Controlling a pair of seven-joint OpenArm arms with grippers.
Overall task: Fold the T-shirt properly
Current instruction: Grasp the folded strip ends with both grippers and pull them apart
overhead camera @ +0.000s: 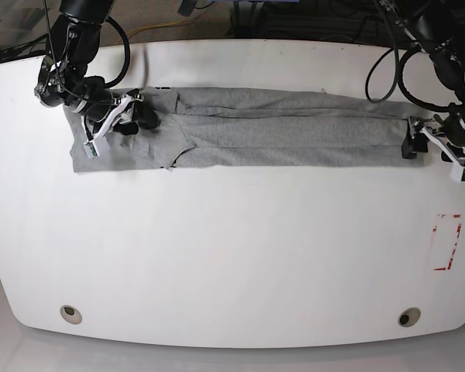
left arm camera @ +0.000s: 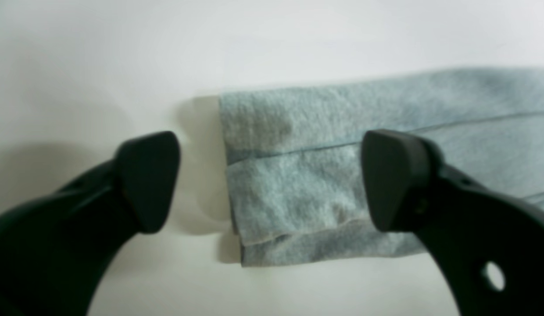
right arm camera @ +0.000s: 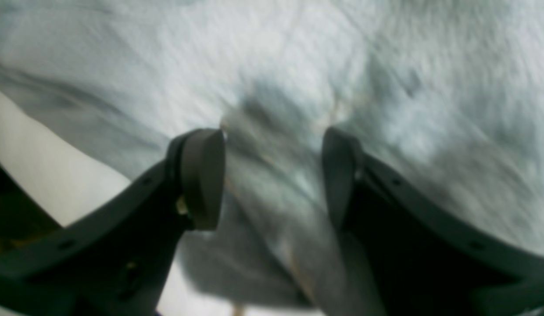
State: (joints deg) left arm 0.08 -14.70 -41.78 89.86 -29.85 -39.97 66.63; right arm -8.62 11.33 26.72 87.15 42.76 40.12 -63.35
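Observation:
The T-shirt [overhead camera: 294, 128] lies as a long grey band across the far side of the white table [overhead camera: 232, 256], with a wider part at its left end. My left gripper [left arm camera: 272, 180] is open over the band's right end, one finger on bare table and the other over the cloth [left arm camera: 452, 101]; in the base view this left gripper [overhead camera: 413, 142] sits at the strip's right tip. My right gripper [right arm camera: 272, 175] is open low over the shirt's [right arm camera: 298, 66] left part, with a ridge of fabric between its fingers. In the base view the right gripper [overhead camera: 138, 116] is above that wider part.
A red-outlined rectangle [overhead camera: 447, 242] is marked near the table's right edge. Two round holes [overhead camera: 71, 313] [overhead camera: 408, 317] sit near the front corners. Cables run behind the table's far edge.

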